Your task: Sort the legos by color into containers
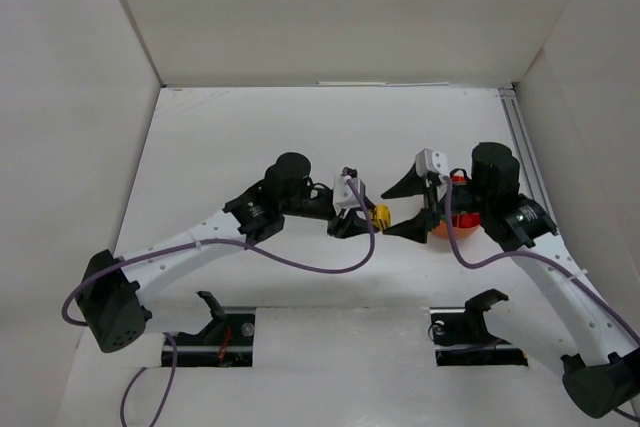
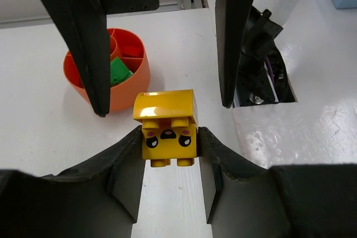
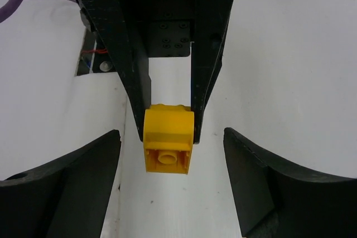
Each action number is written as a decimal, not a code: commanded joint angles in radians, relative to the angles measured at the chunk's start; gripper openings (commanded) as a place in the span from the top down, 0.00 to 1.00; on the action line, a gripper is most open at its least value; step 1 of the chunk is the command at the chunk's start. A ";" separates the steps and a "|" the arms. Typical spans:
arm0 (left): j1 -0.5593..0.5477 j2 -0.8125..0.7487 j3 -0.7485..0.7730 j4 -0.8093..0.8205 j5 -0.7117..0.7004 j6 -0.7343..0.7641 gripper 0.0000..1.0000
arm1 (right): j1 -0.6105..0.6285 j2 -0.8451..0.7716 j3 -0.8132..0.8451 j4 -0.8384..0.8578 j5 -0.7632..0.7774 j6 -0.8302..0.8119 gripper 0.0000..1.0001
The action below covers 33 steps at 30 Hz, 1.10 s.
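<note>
- The left arm (image 1: pixel 200 237) reached over the white worktop (image 1: pixel 250 137) and ended to the left of the orange-red bowl (image 1: pixel 441 229).
- The left jaws were clenched on a yellow brick (image 1: pixel 381 215), with one side of the brick against each of them. The left wrist view showed a small printed face with pink cheeks on the brick (image 2: pixel 167 135).
- The yellow brick was left of the bowl, near it but apart from it, between the two arms' jaws.
- The right jaws stood released and spread wide, just left of the bowl and pointing at the brick. In the right wrist view, bare worktop showed on both sides of the brick (image 3: pixel 169 144), so neither of them touched it.
- The bowl (image 2: pixel 133 85) sat on the worktop, its inside split by dividers. A green brick (image 2: pixel 118 72) lay in one compartment and the compartment next to it was empty.
- Seen from above, the right arm (image 1: pixel 560 277) came in from the bowl's right, and its wrist covered much of the bowl.
</note>
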<state>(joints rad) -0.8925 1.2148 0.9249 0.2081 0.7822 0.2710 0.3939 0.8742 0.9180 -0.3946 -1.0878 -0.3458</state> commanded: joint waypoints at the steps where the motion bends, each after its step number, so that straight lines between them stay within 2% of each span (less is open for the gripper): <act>1: 0.007 -0.004 0.055 -0.019 0.087 0.046 1.00 | 0.042 0.025 0.070 -0.039 0.052 -0.070 0.20; 4: 0.007 -0.004 0.055 -0.019 0.088 0.056 1.00 | 0.078 0.052 0.088 -0.039 0.061 -0.070 0.33; 5: 0.007 -0.004 0.055 -0.019 0.088 0.056 1.00 | 0.089 0.068 0.088 -0.039 0.062 -0.070 0.46; 6: 0.007 -0.004 0.055 -0.019 0.088 0.056 1.00 | 0.089 0.068 0.099 -0.039 0.062 -0.070 0.51; 9: 0.007 -0.004 0.055 -0.019 0.088 0.056 1.00 | 0.099 0.068 0.108 -0.039 0.080 -0.070 0.63; 11: 0.007 -0.004 0.046 -0.019 0.078 0.056 1.00 | 0.099 0.068 0.108 -0.052 0.115 -0.070 0.67; 14: 0.007 -0.014 0.046 -0.019 0.069 0.065 1.00 | 0.099 0.059 0.117 -0.062 0.153 -0.070 0.80; 21: 0.007 -0.023 0.002 0.027 -0.072 0.005 1.00 | 0.051 0.049 0.098 -0.038 0.359 -0.013 0.89; 26: 0.016 -0.043 -0.035 0.036 -0.156 -0.027 1.00 | -0.056 0.062 0.097 -0.038 0.347 0.011 0.97; 30: 0.043 -0.092 -0.060 0.045 -0.221 -0.068 1.00 | -0.111 0.081 0.097 -0.038 0.333 0.031 0.97; 33: 0.064 -0.132 -0.083 0.068 -0.309 -0.110 1.00 | -0.141 0.082 0.097 -0.026 0.393 0.071 0.97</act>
<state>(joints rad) -0.8459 1.1477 0.8501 0.1986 0.5606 0.2134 0.2794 0.9592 0.9890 -0.4637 -0.7361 -0.3149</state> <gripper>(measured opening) 0.348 0.425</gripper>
